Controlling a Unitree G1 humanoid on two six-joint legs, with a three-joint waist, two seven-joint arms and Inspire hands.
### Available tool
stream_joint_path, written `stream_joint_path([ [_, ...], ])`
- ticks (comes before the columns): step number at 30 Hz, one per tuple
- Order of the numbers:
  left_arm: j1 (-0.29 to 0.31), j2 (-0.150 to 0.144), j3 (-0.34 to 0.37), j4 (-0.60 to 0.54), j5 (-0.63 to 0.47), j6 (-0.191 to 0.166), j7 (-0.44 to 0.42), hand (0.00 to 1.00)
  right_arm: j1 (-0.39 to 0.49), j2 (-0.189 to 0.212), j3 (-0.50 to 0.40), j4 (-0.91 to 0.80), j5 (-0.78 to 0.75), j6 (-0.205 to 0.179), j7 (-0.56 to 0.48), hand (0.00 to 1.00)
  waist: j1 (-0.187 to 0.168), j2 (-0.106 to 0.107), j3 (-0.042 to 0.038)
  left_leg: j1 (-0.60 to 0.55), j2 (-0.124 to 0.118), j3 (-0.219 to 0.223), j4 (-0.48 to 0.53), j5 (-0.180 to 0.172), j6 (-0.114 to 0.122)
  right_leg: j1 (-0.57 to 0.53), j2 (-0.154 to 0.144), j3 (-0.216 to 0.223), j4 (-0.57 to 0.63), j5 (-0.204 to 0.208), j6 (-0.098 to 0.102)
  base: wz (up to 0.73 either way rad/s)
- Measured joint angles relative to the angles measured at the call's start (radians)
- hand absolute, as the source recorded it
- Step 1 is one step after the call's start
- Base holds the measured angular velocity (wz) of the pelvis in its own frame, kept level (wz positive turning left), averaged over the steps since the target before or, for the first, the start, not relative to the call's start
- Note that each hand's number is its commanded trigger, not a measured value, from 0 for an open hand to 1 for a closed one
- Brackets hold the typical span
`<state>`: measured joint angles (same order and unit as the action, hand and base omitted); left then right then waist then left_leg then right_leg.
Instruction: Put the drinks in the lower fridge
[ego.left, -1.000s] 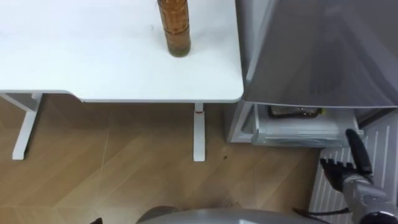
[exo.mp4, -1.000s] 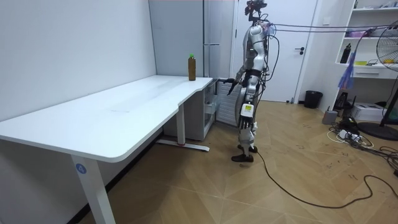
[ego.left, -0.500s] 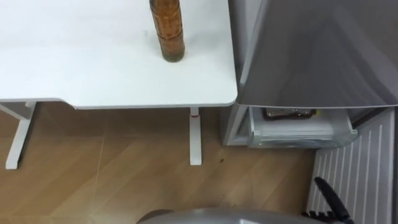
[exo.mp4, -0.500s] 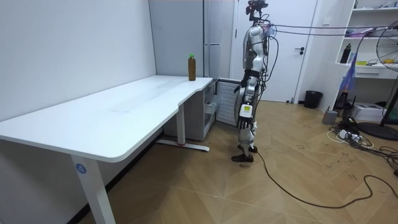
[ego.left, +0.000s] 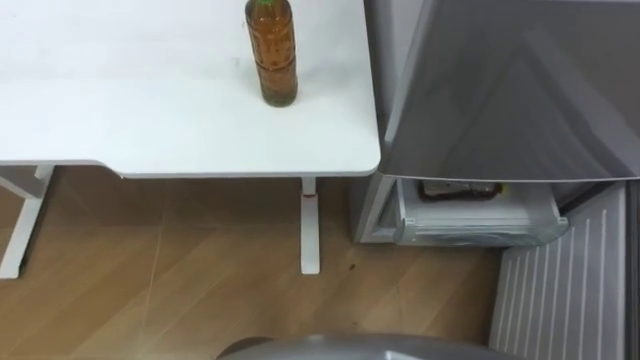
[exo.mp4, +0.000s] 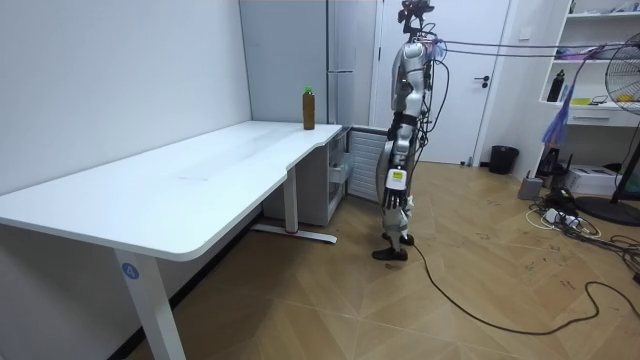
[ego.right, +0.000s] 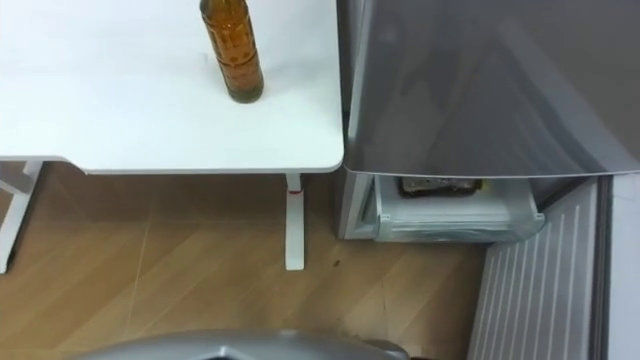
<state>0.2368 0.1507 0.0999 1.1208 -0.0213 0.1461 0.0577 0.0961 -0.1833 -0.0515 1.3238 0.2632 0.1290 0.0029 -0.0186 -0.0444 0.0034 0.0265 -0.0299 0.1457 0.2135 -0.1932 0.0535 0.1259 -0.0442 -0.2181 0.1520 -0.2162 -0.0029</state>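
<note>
On the counter (ego.left: 120, 110) at our left, an amber drink bottle (ego.left: 272, 50) stands upright near its right edge. Right of it we face the grey fridge (ego.left: 500, 90), whose lower drawer (ego.left: 475, 222) is open, with its ribbed door (ego.left: 560, 290) swung out rightmost. Our left hand (exo.mp4: 391, 160) hangs at our side; its fingers are fully open.

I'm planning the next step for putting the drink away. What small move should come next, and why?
Probably raise the left hand toward the bottle: it stands upright on the table, ungrasped, and the lower fridge beside the table already stands open.
</note>
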Motion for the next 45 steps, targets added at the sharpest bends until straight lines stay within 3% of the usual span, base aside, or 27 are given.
stream_joint_path([
  [4, -0.031, 0.000, -0.008, -0.001, 0.035, 0.001, 0.001, 0.00, -0.015, -0.001, 0.075, -0.009, -0.131, -0.009, -0.005, 0.00, 0.012, 0.006, 0.0009, 0.000, 0.001, 0.006, -0.011, 0.001, -0.001, -0.009, -0.002, 0.006, -0.001, 0.000, 0.000, -0.05],
  [7, -0.056, -0.005, -0.007, -0.003, 0.033, -0.002, 0.008, 0.00, -0.022, 0.001, 0.080, -0.012, -0.155, -0.017, -0.014, 0.00, 0.025, 0.012, -0.0004, 0.000, 0.000, 0.010, -0.014, 0.001, -0.001, -0.010, -0.002, 0.010, 0.000, 0.000, 0.000, -0.04],
  [12, -0.085, -0.006, -0.008, -0.004, 0.033, -0.010, 0.017, 0.00, -0.019, 0.003, 0.069, -0.038, -0.200, -0.043, -0.019, 0.00, 0.014, 0.016, -0.0021, 0.006, -0.001, 0.008, -0.027, 0.001, -0.001, -0.008, 0.002, 0.019, 0.002, 0.001, 0.001, 0.00],
  [19, -0.087, -0.008, -0.006, -0.011, 0.024, -0.027, 0.031, 0.00, -0.015, 0.003, 0.070, -0.038, -0.228, -0.043, -0.038, 0.00, 0.000, 0.017, -0.0016, 0.019, -0.002, 0.007, -0.037, 0.000, -0.002, 0.003, 0.005, 0.024, 0.001, 0.001, 0.001, 0.00],
  [21, -0.090, -0.009, -0.005, -0.010, 0.004, -0.038, 0.055, 0.00, -0.015, 0.005, 0.073, -0.037, -0.220, -0.044, -0.038, 0.00, 0.000, 0.018, -0.0030, 0.020, -0.002, 0.007, -0.035, 0.000, -0.002, 0.004, 0.005, 0.023, 0.001, 0.001, 0.001, 0.00],
  [25, -0.091, -0.018, 0.002, -0.008, -0.093, -0.070, 0.120, 0.00, -0.015, 0.005, 0.089, -0.035, -0.202, -0.050, -0.036, 0.00, 0.003, 0.020, 0.0019, 0.024, -0.002, 0.006, -0.032, 0.000, -0.002, 0.011, 0.004, 0.019, 0.003, 0.001, 0.001, 0.00],
  [28, -0.089, -0.021, 0.076, -0.020, -0.143, -0.086, 0.174, 0.00, -0.013, 0.006, 0.082, -0.029, -0.213, -0.050, -0.035, 0.00, 0.003, 0.017, 0.0048, 0.037, -0.002, 0.001, -0.032, -0.001, -0.003, 0.025, 0.006, 0.016, 0.000, 0.001, 0.001, 0.00],
  [29, -0.083, -0.022, 0.133, -0.058, -0.180, -0.085, 0.208, 0.00, -0.010, 0.006, 0.066, -0.032, -0.214, -0.051, -0.037, 0.00, 0.007, 0.025, 0.0002, 0.042, -0.001, 0.001, -0.031, -0.001, -0.003, 0.027, 0.006, 0.017, 0.001, 0.001, 0.001, 0.00],
  [31, -0.076, -0.023, 0.187, -0.160, -0.266, -0.091, 0.273, 0.00, 0.002, 0.006, 0.065, -0.037, -0.212, -0.051, -0.042, 0.00, 0.029, 0.017, 0.0037, 0.048, 0.001, 0.006, -0.032, -0.001, -0.004, 0.031, 0.004, 0.022, 0.003, 0.001, 0.001, -0.07],
  [34, -0.077, -0.023, 0.223, -0.306, -0.340, -0.148, 0.382, 0.00, 0.001, 0.003, 0.053, -0.051, -0.217, -0.062, -0.046, 0.00, 0.057, 0.015, 0.0044, 0.049, 0.000, 0.006, -0.031, -0.001, -0.004, 0.032, 0.007, 0.027, 0.003, 0.002, 0.000, -0.02],
  [39, -0.075, -0.028, 0.271, -0.565, -0.336, -0.212, 0.546, 0.00, 0.015, 0.019, 0.019, -0.088, -0.247, -0.109, -0.046, 0.00, 0.063, 0.016, 0.0005, 0.044, -0.001, 0.002, -0.026, -0.002, -0.003, 0.031, 0.008, 0.025, 0.002, 0.003, 0.000, 0.02],
  [41, -0.072, -0.029, 0.268, -0.673, -0.305, -0.242, 0.620, 0.00, 0.023, 0.019, 0.018, -0.088, -0.247, -0.119, -0.046, 0.00, 0.063, 0.024, -0.0071, 0.046, -0.001, -0.002, -0.027, -0.002, -0.003, 0.033, 0.008, 0.026, 0.001, 0.004, 0.000, 0.00],
  [45, -0.067, -0.032, 0.266, -0.851, -0.273, -0.266, 0.705, 0.00, 0.034, 0.020, 0.021, -0.095, -0.246, -0.123, -0.043, 0.00, 0.066, 0.029, -0.0101, 0.048, -0.001, -0.002, -0.029, -0.002, -0.003, 0.033, 0.010, 0.026, 0.001, 0.004, 0.000, 0.00],
])
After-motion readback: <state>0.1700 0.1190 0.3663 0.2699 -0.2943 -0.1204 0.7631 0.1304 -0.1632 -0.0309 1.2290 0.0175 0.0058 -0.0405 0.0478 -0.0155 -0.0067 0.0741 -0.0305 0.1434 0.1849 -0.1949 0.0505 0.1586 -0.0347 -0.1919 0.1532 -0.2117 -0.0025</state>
